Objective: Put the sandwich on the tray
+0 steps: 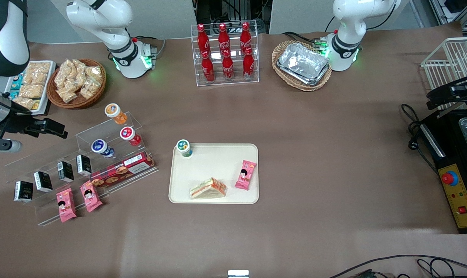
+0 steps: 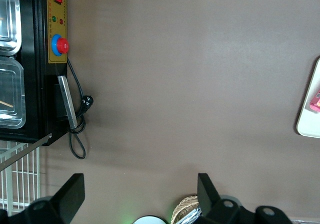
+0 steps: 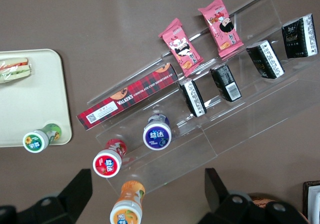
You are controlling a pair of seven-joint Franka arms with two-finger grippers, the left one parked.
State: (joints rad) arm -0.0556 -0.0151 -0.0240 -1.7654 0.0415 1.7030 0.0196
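The sandwich (image 1: pixel 208 188), a clear-wrapped wedge with pale bread and orange and green filling, lies on the cream tray (image 1: pixel 218 164), near the tray's edge closest to the front camera. The right wrist view shows the sandwich (image 3: pixel 15 68) at the tray's (image 3: pixel 35 98) edge. My right gripper (image 1: pixel 58 129) hangs high above the clear display stand toward the working arm's end of the table, well away from the tray. It is open (image 3: pixel 147 178) and holds nothing. An orange-capped bottle (image 3: pixel 127 204) on the stand lies beneath it.
A green-capped cup (image 1: pixel 184 147) and a pink snack packet (image 1: pixel 245 175) also sit on the tray. The acrylic stand (image 1: pixel 83 154) carries bottles, black cartons, a tartan biscuit box (image 1: pixel 123 170) and pink packets. A cola rack (image 1: pixel 225 54), wicker baskets and a black machine (image 1: pixel 455 170) ring the table.
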